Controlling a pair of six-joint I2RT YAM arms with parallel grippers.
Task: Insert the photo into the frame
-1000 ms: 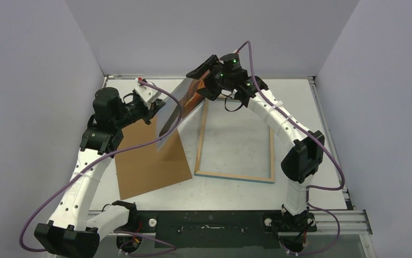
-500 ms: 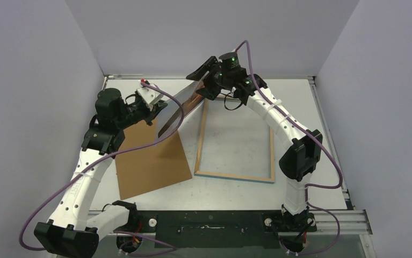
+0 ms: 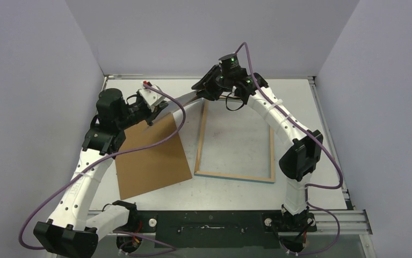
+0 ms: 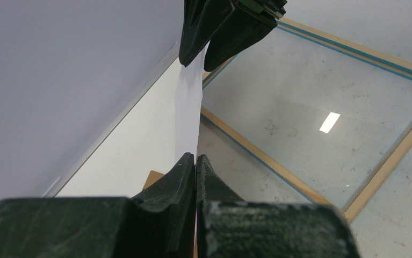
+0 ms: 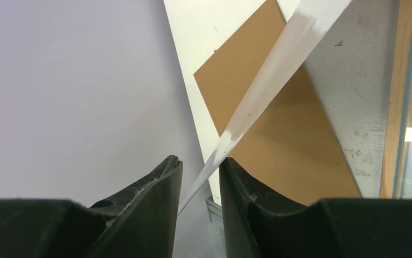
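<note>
The photo (image 3: pixel 186 100) hangs in the air edge-on between my two grippers, above the table's far left; only its white back shows in the left wrist view (image 4: pixel 188 107) and the right wrist view (image 5: pixel 279 59). My left gripper (image 3: pixel 154 111) is shut on its near edge (image 4: pixel 195 158). My right gripper (image 3: pixel 201 91) has its jaws parted around the far corner (image 5: pixel 199 164), with the paper resting against one finger. The frame (image 3: pixel 235 176) lies flat on the table, wood-coloured back up, to the right of the photo.
A brown backing board (image 3: pixel 150 156) lies flat left of the frame, under the photo's left end. Grey walls enclose the table on three sides. The frame's clear pane (image 4: pixel 311 107) shows the table through it.
The photo has turned from a tilted, picture-showing pose to edge-on. The right gripper has shifted slightly right, and its jaws now stand less far apart around the paper.
</note>
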